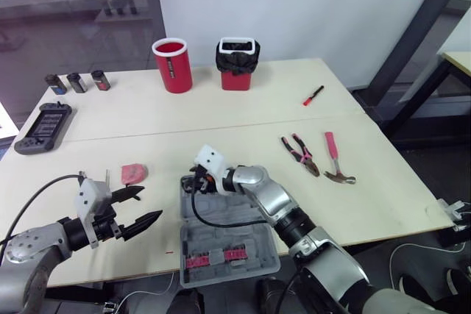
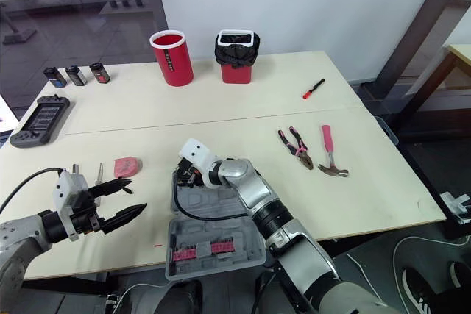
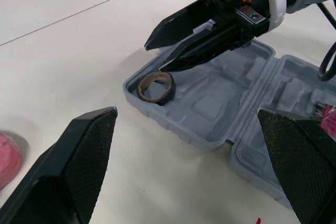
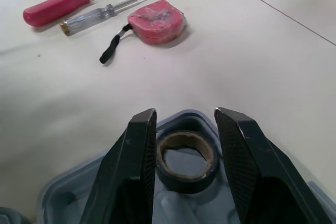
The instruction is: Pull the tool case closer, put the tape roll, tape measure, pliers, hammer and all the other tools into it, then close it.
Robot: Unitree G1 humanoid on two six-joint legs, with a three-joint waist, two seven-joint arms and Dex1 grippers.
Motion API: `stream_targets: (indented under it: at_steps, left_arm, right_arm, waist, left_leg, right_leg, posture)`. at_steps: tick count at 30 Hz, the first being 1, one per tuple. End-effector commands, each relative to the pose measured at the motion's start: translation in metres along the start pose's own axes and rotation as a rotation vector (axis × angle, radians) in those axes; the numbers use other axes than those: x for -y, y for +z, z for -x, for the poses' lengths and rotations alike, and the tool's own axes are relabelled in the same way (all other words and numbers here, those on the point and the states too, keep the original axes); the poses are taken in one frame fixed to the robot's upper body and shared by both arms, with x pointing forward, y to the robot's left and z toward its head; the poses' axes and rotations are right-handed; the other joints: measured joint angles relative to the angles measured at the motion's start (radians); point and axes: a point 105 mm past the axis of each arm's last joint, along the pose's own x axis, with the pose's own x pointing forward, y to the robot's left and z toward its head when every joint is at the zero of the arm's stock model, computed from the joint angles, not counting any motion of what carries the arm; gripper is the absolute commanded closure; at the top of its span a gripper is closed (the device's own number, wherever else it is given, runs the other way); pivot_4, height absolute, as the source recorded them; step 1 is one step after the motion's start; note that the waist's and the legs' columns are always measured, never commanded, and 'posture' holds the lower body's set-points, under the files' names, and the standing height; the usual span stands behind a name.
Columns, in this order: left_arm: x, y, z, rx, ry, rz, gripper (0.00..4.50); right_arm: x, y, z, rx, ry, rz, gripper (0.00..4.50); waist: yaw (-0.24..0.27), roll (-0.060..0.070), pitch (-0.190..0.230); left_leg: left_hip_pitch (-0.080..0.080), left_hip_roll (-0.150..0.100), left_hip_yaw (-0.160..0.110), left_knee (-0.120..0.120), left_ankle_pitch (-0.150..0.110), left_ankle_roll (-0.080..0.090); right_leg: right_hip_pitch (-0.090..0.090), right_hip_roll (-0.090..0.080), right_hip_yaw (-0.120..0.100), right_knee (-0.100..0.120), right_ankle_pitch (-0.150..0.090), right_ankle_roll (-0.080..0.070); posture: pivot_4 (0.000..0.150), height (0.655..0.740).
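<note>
The right claw (image 4: 185,112) stands open, the tape roll (image 4: 184,180) lying between its tips inside the tool case (image 3: 210,109). We lift straight up, clearing the case wall.

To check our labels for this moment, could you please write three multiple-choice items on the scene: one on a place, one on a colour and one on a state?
1. Where does the tape roll lie?
A) In the open tool case
B) Beside the hammer
C) In the red cup

2. What colour is the tape measure?
A) Yellow
B) Pink
C) Blue

3. How does the left gripper stand?
A) Shut on a screwdriver
B) Shut on the tape measure
C) Open and empty

Answers:
1 A: the roll rests in a corner of the case's moulded tray.
2 B: its housing is pink, with a dark wrist strap.
3 C: its jaws are spread above the table with nothing between them.
</note>
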Motion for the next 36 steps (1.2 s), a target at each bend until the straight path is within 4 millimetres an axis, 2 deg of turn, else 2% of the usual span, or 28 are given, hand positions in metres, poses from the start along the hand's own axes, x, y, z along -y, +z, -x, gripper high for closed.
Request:
stream_targets:
  at_steps: [1, 14, 21, 23, 28, 33, 36]
  left_arm:
    - [0.0, 0.005, 0.001, 0.01, -0.003, -0.034, 0.0]
    - [0.0, 0.006, 0.001, 0.011, 0.002, -0.036, 0.0]
    - [0.0, 0.007, 0.001, 0.01, 0.001, -0.036, 0.0]
    - [0.0, 0.006, 0.002, 0.01, 0.0, -0.036, 0.0]
    - [0.0, 0.006, 0.002, 0.01, 0.0, -0.036, 0.0]
    - [0.0, 0.007, 0.001, 0.01, 0.0, -0.037, 0.0]
    - [-0.001, 0.007, 0.001, 0.01, 0.0, -0.038, 0.0]
  right_arm:
    - [-0.004, 0.01, -0.002, 0.038, 0.013, 0.029, 2.69]
    - [0.002, -0.029, -0.013, -0.042, -0.039, -0.032, 2.69]
    - [-0.007, -0.04, -0.016, -0.071, -0.002, -0.017, 2.69]
    - [-0.006, -0.031, -0.014, -0.037, 0.0, -0.008, 2.69]
    - [-0.004, 0.007, -0.003, 0.091, 0.009, 0.033, 2.69]
    - [-0.008, 0.031, 0.002, 0.155, 0.026, 0.041, 2.69]
    - [-0.006, 0.035, 0.001, 0.143, 0.006, 0.059, 2.69]
  waist:
    - [0.0, 0.0, 0.0]
    - [0.0, 0.0, 0.0]
    - [-0.001, 0.0, 0.0]
    - [-0.001, 0.0, 0.0]
    - [0.0, 0.0, 0.0]
    - [0.0, 0.0, 0.0]
    - [0.0, 0.0, 0.0]
  left_leg:
    - [0.0, 0.0, 0.0, 0.0, 0.0, 0.0]
    - [0.0, 0.0, 0.0, 0.0, 0.0, 0.0]
    - [0.001, 0.0, 0.0, 0.0, 0.0, 0.0]
    - [0.001, 0.0, 0.0, 0.0, 0.0, 0.0]
    - [0.001, 0.0, 0.0, 0.0, 0.0, 0.0]
    - [0.001, 0.001, 0.0, 0.0, 0.0, 0.0]
    - [0.001, 0.001, 0.0, 0.0, 0.0, 0.0]
  right_leg:
    - [0.0, 0.0, 0.0, 0.0, 0.0, 0.0]
    - [0.0, 0.0, 0.0, 0.0, 0.0, 0.0]
    - [0.001, 0.0, 0.0, 0.0, 0.0, 0.0]
    - [0.001, 0.0, 0.0, 0.0, 0.0, 0.0]
    - [0.001, 0.0, 0.0, 0.0, 0.0, 0.0]
    - [0.001, 0.001, 0.0, 0.001, 0.0, 0.0]
    - [0.001, 0.001, 0.0, 0.0, 0.0, 0.0]
  posture:
    - [0.15, 0.7387]
    - [0.15, 0.7387]
    - [0.15, 0.7387]
    - [0.15, 0.7387]
    - [0.15, 0.7387]
    - [0.15, 0.7387]
    - [0.15, 0.7387]
